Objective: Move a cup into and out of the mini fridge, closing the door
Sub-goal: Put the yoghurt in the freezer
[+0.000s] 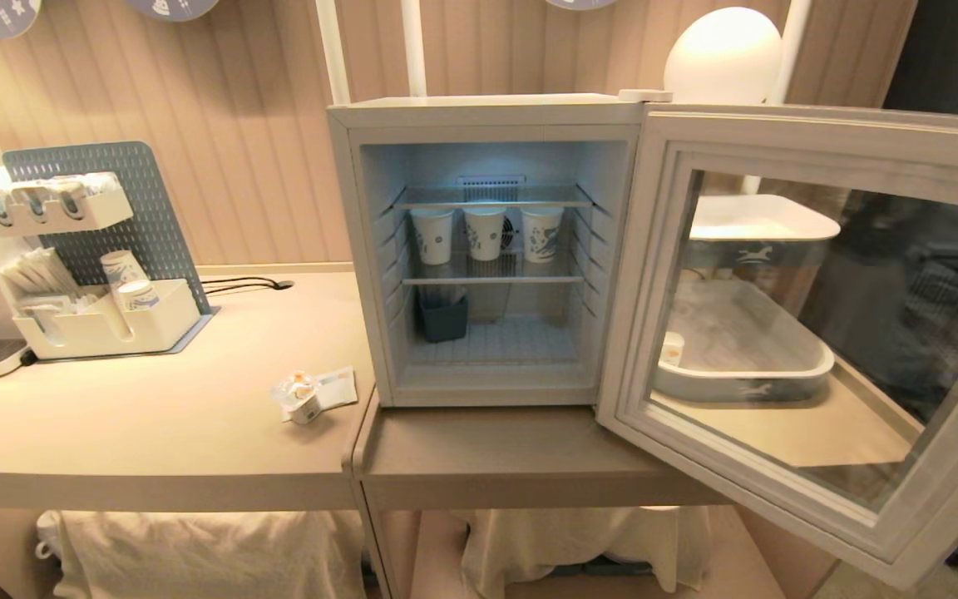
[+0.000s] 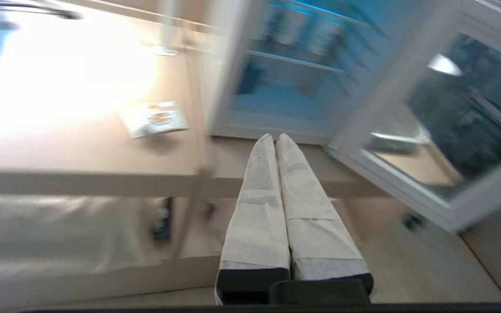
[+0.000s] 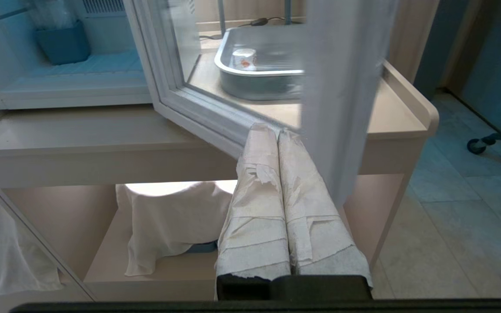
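Note:
The mini fridge [image 1: 487,115] stands on the counter with its door [image 1: 820,137] swung wide open to the right. A tiny white pot with an orange-marked top lies on the counter left of the fridge, beside a flat packet. It shows blurred in the left wrist view [image 2: 160,116]. My left gripper [image 2: 275,137] is shut and empty, in front of the counter's front edge and pointing at the fridge's base [image 2: 272,130]. My right gripper [image 3: 276,128] is shut and empty, below the open door's lower frame [image 3: 198,117]. Neither gripper shows in the head view.
Three paper cups [image 1: 486,233] stand on the fridge's middle shelf, a dark bin [image 1: 442,318] below them. A grey tray [image 1: 745,378] behind the door holds another small white pot [image 3: 243,58]. An organizer [image 1: 105,326] with cups sits far left. Cloths [image 1: 196,549] hang under the counter.

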Controlling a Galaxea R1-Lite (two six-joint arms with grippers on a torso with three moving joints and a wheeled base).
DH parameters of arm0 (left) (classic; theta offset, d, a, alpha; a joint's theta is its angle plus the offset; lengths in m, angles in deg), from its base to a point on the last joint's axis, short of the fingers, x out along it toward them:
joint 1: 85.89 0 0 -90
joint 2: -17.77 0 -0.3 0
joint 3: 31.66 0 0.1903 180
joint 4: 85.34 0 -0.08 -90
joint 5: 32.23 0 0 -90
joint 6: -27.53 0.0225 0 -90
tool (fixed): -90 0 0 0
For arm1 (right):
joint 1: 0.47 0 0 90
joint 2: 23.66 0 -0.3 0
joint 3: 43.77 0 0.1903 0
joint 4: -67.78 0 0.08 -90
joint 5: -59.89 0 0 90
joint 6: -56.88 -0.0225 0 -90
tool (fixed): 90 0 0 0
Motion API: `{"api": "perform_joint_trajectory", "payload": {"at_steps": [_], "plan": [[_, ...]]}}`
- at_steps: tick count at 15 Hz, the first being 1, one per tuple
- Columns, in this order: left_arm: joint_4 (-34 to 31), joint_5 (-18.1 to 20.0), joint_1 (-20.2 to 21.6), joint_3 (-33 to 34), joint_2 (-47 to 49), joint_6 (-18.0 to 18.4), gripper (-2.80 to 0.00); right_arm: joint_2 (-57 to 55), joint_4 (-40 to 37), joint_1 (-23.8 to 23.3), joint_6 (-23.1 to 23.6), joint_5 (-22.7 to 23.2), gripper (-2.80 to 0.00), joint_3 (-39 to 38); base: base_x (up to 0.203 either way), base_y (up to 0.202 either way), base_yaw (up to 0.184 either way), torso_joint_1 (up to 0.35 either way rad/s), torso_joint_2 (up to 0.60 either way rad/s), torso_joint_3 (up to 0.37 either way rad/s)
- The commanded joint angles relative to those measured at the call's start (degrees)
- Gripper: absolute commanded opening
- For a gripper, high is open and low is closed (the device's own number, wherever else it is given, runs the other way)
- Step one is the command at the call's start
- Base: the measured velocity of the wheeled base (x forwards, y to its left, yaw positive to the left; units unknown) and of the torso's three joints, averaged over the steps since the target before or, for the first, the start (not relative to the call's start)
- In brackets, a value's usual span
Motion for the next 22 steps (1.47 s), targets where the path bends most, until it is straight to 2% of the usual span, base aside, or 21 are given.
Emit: {"api": "perform_joint_trajectory", "payload": {"at_steps": [1,2,4,6,8,9,10,12,13,14,15,17,22], "plan": [[-5.84,0.45,9.2,0.09,-10.23,0.18,-2.8,-0.07,0.0,0.02,0.0,-0.03,-2.8,-0.01,0.0,0.0,0.0,0.0,0.0,0.0],[-8.02,2.76,12.66,0.58,-13.32,0.25,-2.8,-0.08,0.0,0.02,0.0,-0.03,-2.8,-0.01,0.0,0.0,0.0,0.0,0.0,0.0],[-9.72,6.27,15.1,4.39,-20.81,1.28,-2.8,-0.04,0.0,0.02,0.0,-0.03,-2.8,-0.01,0.0,0.0,0.0,0.0,0.0,0.0],[-9.94,7.69,17.18,11.71,-27.81,5.64,-2.8,-0.08,0.0,0.02,-0.01,0.02,-2.8,-0.01,0.0,0.0,0.0,0.0,0.0,0.0],[-8.92,7.85,17.88,19.08,-34.49,7.76,-2.8,-0.08,0.0,0.02,0.0,-0.03,-2.8,-0.01,0.0,0.0,0.0,0.0,0.0,0.0],[-5.3,7.04,18.0,24.8,-35.89,8.54,-2.8,-0.08,0.0,0.02,0.0,-0.03,-2.8,-0.01,0.0,0.0,0.0,0.0,0.0,0.0],[2.08,6.28,18.07,31.95,-36.06,9.2,-2.8,-0.08,0.0,0.02,0.0,-0.03,-2.8,-0.01,0.0,0.0,0.0,0.0,0.0,0.0],[24.71,5.79,18.15,50.24,-35.96,13.39,-2.8,-0.08,0.0,0.02,0.0,0.02,-2.8,-0.01,0.0,0.0,0.0,0.0,0.0,0.0],[31.56,5.67,18.18,56.98,-36.01,15.74,-2.8,-0.08,0.0,0.02,-0.02,-0.01,-2.8,-0.01,0.0,0.0,0.0,0.0,0.0,0.0],[34.41,5.39,18.2,61.97,-36.15,18.34,-2.8,-0.08,0.0,0.02,-0.07,-0.03,-2.8,-0.01,0.0,0.0,0.0,0.0,0.0,0.0],[34.05,5.26,18.23,64.62,-36.3,20.75,-2.8,-0.08,0.0,0.02,-0.09,0.05,-2.8,-0.01,0.0,0.0,0.0,0.0,0.0,0.0],[33.31,5.77,18.27,64.2,-36.55,24.41,-2.8,-0.08,0.0,0.02,-0.09,-0.03,-2.8,-0.01,0.0,0.0,0.0,0.0,0.0,0.0],[33.42,5.68,18.22,64.2,-36.55,24.52,-2.8,-0.08,0.0,0.02,-0.09,0.05,-2.8,-0.01,0.0,0.0,0.0,0.0,0.0,0.0]]}}
